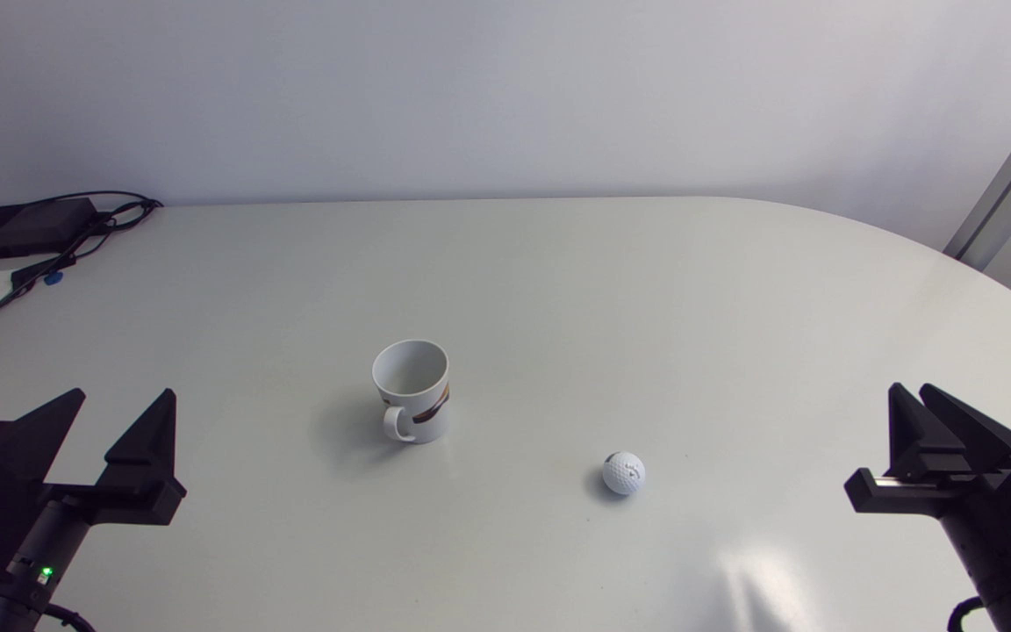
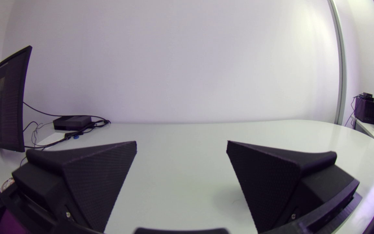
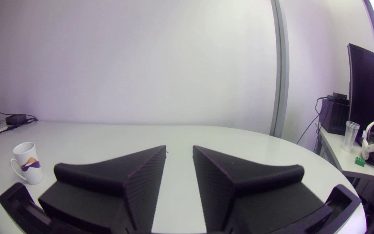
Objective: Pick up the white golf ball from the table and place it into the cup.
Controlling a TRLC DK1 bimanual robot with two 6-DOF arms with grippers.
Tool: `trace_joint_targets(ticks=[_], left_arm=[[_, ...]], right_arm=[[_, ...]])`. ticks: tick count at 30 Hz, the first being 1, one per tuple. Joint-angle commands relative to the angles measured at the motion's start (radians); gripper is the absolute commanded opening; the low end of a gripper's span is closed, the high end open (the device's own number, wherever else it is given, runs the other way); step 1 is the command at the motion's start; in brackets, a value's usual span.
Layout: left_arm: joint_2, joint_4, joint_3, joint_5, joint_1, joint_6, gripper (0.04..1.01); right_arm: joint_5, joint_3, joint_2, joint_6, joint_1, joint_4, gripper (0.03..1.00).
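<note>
Ball (image 1: 624, 473) white, dimpled, sits on the table (image 1: 558, 263), nothing touching it. It is at 4 o'clock from the cup, well apart from it, in the near half of the table.

Left to right, head view:

Black box (image 1: 23, 226) at the table's 10 o'clock corner, with cables (image 1: 75, 250) running off it toward 8 o'clock. A blue clip (image 1: 53, 278) is on one cable.

Left gripper (image 1: 125, 393) at the table's 8 o'clock edge, pointing to 12. Fingers wide apart, nothing between them. The left wrist view shows the same (image 2: 181, 143): a broad gap with bare table ahead and the box at the gripper's 10 o'clock.

Cup (image 1: 412, 390) white, upright, mouth up, inside looks empty. It has a brown and orange stripe on the side, and its handle points to about 7 o'clock. It stands just left of table centre.

Ball next, between the cup and the right gripper, closer to the cup.

Right gripper (image 1: 909, 388) at the table's 4 o'clock edge, pointing to 12. Fingers are a narrow gap apart, holding nothing. The right wrist view (image 3: 179, 147) shows a thin slit between the tips with table showing through it. The cup (image 3: 28, 162) is off at that gripper's 9 o'clock, well apart. The ball is not in either wrist view.
</note>
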Motion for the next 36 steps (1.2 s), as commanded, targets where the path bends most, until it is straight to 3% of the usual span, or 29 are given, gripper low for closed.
trace_joint_targets(ticks=[1, 3, 17, 36], left_arm=[[-0.016, 0.009, -0.021, 0.003, -0.006, -0.001, 0.992], [-0.016, 0.008, -0.021, 0.003, -0.007, -0.003, 0.992], [-0.016, 0.006, -0.021, 0.003, -0.011, -0.004, 0.992], [-0.016, 0.005, -0.021, 0.003, -0.012, -0.004, 0.992]], right_arm=[[-0.008, -0.035, 0.014, 0.009, 0.002, -0.027, 1.003], [-0.016, -0.006, -0.010, -0.003, 0.027, -0.035, 0.970], [-0.014, 0.128, 0.042, -0.003, 0.035, -0.111, 0.970], [-0.022, 0.388, 0.426, 0.000, 0.099, -0.139, 0.970]])
